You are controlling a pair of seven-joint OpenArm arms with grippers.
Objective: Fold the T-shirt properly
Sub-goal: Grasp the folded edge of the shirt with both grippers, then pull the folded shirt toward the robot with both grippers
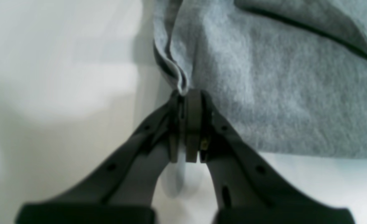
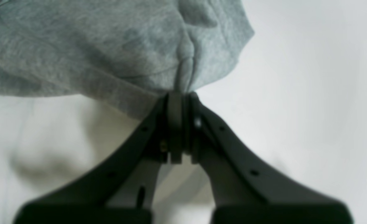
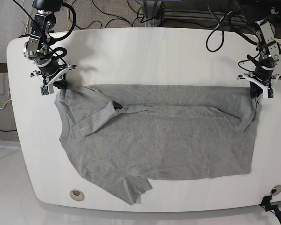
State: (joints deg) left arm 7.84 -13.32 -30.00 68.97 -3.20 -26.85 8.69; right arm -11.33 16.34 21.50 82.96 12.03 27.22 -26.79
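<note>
Overhead and wrist views of a two-arm shirt fold. A grey T-shirt (image 3: 159, 136) lay spread across the white table (image 3: 145, 56), its collar end toward the base view's left and its hem toward the right. One sleeve (image 3: 133, 187) pointed toward the near table edge; the other sleeve (image 3: 96, 119) was folded over onto the body of the shirt. The far long edge of the shirt was folded in, forming a straight line between the two arms.

The right gripper (image 3: 59, 86), at the base view's left, had its jaws pressed together on a bunched corner of cloth at the collar end; in its wrist view the right gripper (image 2: 181, 93) pinched a gathered pleat of fabric. The left gripper (image 3: 256, 93), at the base view's right, had its jaws clamped on the hem corner; in its wrist view the left gripper (image 1: 189, 93) held a layered fold of the edge, with the rest of the cloth lying flat beside it. Cables (image 3: 131, 14) lay beyond the far edge of the table.
</note>
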